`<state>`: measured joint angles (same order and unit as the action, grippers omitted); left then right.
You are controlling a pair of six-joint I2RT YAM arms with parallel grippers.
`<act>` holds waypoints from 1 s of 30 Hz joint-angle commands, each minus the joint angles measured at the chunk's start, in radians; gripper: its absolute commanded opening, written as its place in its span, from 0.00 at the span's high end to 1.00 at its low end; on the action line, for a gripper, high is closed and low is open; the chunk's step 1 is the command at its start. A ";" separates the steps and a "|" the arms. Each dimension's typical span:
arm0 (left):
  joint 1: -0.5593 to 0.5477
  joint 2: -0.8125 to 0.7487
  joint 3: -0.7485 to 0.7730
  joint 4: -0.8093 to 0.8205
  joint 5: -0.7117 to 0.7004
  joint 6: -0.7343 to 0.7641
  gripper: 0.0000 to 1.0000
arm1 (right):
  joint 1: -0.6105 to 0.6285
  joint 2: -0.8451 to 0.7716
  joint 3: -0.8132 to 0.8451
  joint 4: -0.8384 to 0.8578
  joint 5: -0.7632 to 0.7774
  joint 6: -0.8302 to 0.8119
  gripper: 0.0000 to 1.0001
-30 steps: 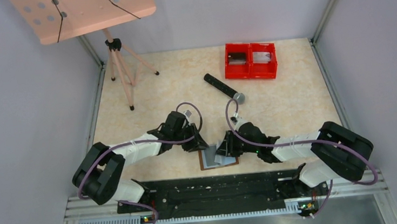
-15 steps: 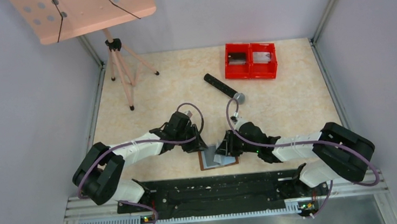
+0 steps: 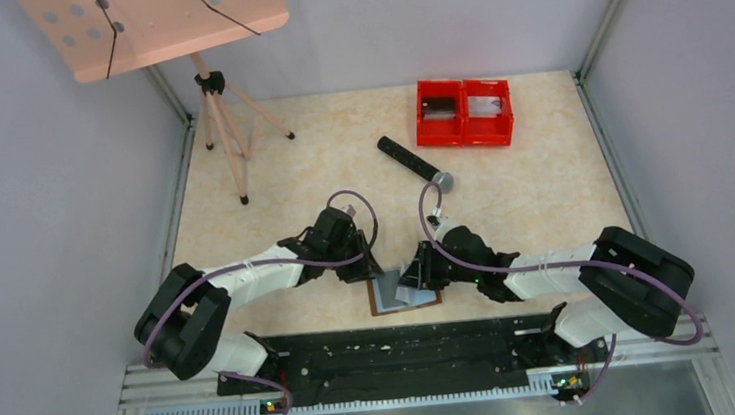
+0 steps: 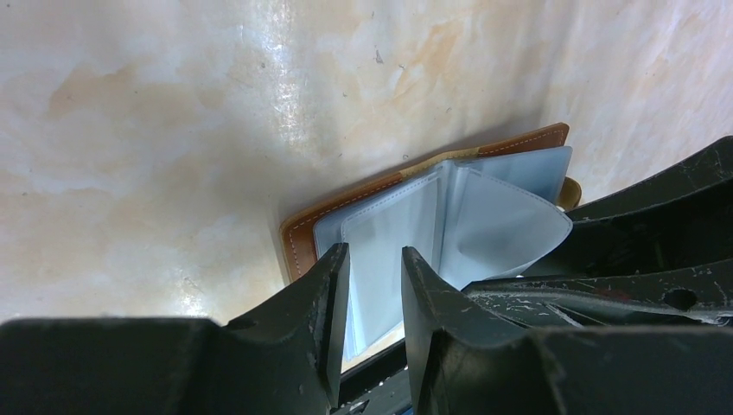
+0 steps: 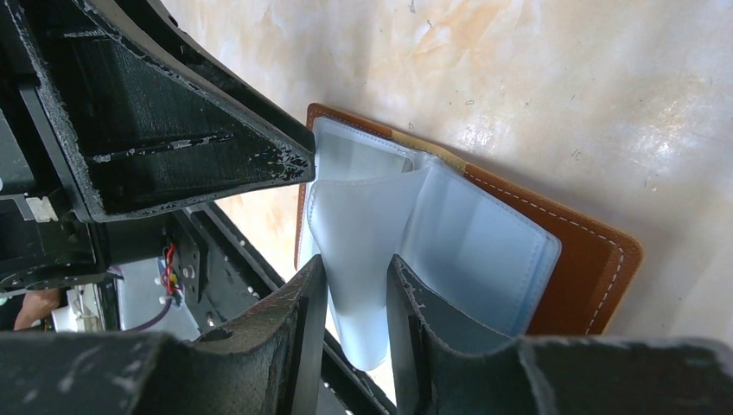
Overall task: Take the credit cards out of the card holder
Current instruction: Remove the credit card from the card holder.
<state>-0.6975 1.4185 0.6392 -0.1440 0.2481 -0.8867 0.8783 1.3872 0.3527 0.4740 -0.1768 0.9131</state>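
1. Card holder point(image 3: 404, 293): lies open on the table point(image 3: 523, 194) close to its near edge, brown cover down, pale sleeves up. It sits between the two grippers.
2. Sleeves point(image 5: 484, 251): clear grey-blue leaves fanned from the spine. One leaf point(image 5: 363, 216) is lifted and curled. Whether any holds a card cannot be told; none shows plainly.
3. Right gripper point(image 5: 356, 264): at the holder's right half. The fingers are drawn close, with the curled leaf running down into the narrow gap, so it appears clenched on that leaf.
4. Left gripper point(image 4: 373, 255): at the holder's left edge, tips just over the cover's corner. The fingers are nearly together, and a flat sleeve shows through the gap. Whether it grips or merely hovers cannot be told.
5. Hazard, lift: pulling on the leaf could raise the whole holder, because the leaf is stitched to the spine and nothing clearly pins the cover.
6. Hazard, grasp: the pinch may hold only plastic, so a card would not come out.
7. Hazard, tear or slip: the thin, slick leaf could crease, tear or slide free.
8. Hazard, collision: the two grippers work almost touching over one small item.
9. Hazard, edge: a dragged holder could slide off the near edge.
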 commanded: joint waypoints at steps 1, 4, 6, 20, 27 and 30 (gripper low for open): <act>-0.010 0.017 0.035 0.003 -0.019 0.020 0.66 | -0.009 -0.030 -0.002 0.023 0.012 0.001 0.69; -0.012 0.020 0.036 0.001 -0.022 0.021 0.66 | -0.008 -0.031 -0.002 0.021 0.014 0.000 0.69; -0.013 0.022 0.040 -0.004 -0.026 0.023 0.66 | -0.009 -0.031 -0.002 0.020 0.016 0.000 0.69; -0.027 0.007 0.066 -0.067 -0.071 0.035 0.65 | -0.008 -0.033 0.000 0.013 0.019 0.000 0.69; -0.033 0.026 0.055 -0.017 -0.036 0.022 0.65 | -0.009 -0.033 0.001 0.011 0.019 0.000 0.69; -0.037 0.032 0.056 -0.010 -0.033 0.020 0.65 | -0.009 -0.035 -0.002 0.011 0.020 -0.001 0.69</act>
<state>-0.7242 1.4361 0.6727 -0.1978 0.2028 -0.8654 0.8787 1.3811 0.3527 0.4633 -0.1692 0.9131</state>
